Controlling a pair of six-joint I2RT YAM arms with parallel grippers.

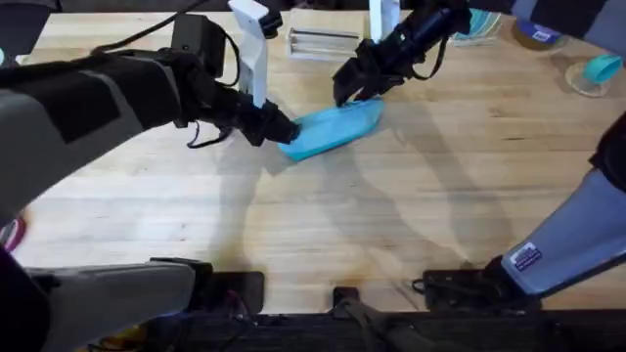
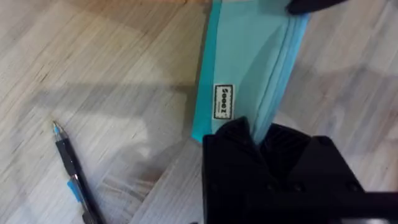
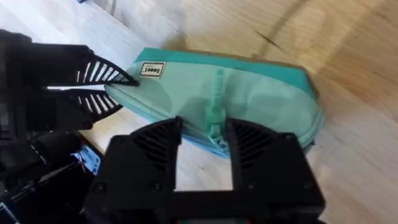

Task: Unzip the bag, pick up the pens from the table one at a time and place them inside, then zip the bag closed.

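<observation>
Black ribbed fingers of my right gripper [image 3: 205, 140] stand slightly parted astride the small teal pull tab [image 3: 214, 115], the tab sitting in the gap; I judge them closing on it, not yet clamped. My left gripper [image 2: 258, 134] is shut on the near end of the soft light-blue fabric pouch [image 1: 333, 129], pinching its tapered tip close to the little white label [image 2: 223, 101].

Step in hand, as I read it: unzipping. Left anchors the end, right takes the pull. The teal zipper line [image 2: 280, 68] looks closed along its visible length, so the opening is not yet done.

Next move calls for: close the right fingers firmly on the tab, then draw it along the zipper while the left keeps the fabric taut. Risk: the tab is small and may slip out.

Pouch position: held up off the light wooden butcher-block table [image 1: 411, 225], toward the far middle, between my two grippers. Long axis runs diagonally in the overhead view, from the lower left at my left gripper up to the right at my right gripper; the tapered end points to my left gripper.

One thin dark stick pen with a blue tip [image 2: 71, 171] lies on the wood beside the pouch, apart from it.
</observation>
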